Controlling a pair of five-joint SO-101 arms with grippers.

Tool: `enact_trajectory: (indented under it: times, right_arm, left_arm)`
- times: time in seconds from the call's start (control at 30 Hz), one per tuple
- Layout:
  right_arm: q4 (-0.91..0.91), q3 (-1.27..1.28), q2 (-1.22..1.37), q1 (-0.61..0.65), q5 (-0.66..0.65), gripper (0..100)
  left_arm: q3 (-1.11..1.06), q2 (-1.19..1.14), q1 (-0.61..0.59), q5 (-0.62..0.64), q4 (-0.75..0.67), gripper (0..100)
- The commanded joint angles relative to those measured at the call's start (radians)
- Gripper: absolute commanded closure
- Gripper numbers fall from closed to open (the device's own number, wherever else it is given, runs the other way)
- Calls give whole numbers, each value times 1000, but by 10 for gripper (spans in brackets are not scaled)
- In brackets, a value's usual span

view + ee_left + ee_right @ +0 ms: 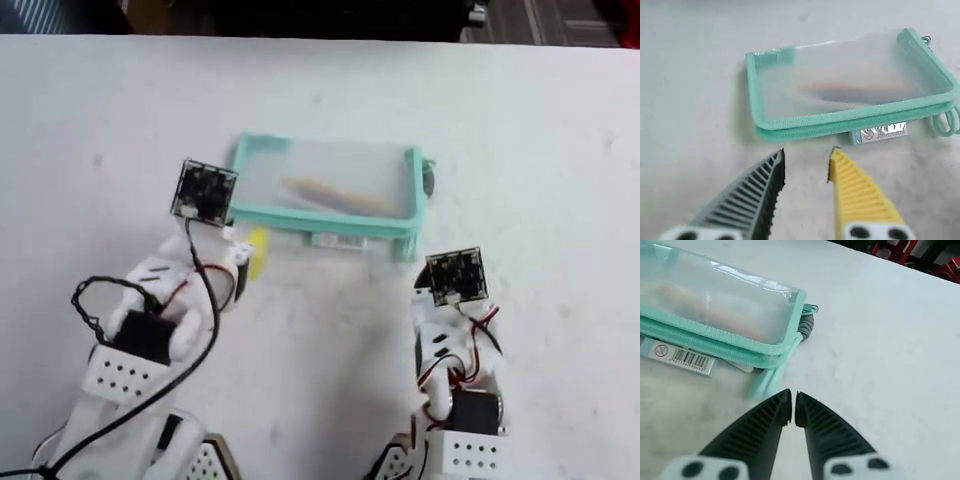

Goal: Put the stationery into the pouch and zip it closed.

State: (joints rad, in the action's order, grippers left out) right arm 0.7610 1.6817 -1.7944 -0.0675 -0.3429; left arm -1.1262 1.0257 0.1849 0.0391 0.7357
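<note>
Lying parallel to the far edge of the desk point(540, 120), pouch point(325, 190), loop point(769, 377) just beyond clenched right gripper point(792, 395), released left gripper point(807, 151) at the other end.

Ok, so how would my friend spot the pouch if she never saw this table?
Start with the big white table. Near its middle lies a flat, see-through rectangle: the pouch. Nothing else has its mint-green border, and a brownish stick shows through inside.
</note>
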Motion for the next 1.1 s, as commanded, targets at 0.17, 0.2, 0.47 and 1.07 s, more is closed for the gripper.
enact_trajectory:
  times: [0.17, 0.2, 0.47, 1.07]
  right_arm:
    - [105, -143, -1, -10, -25, 978]
    - [140, -176, -1, -1, -64, 978]
    - [275, -354, 1, 81, -181, 978]
    - [380, -924, 845, 84, -83, 977]
  left_arm:
    - [-11, 58, -31, 9, -28, 889]
    - [-11, 58, -30, 11, -28, 878]
    - [-8, 58, -45, 15, -5, 870]
    - [-11, 64, -183, -12, -83, 976]
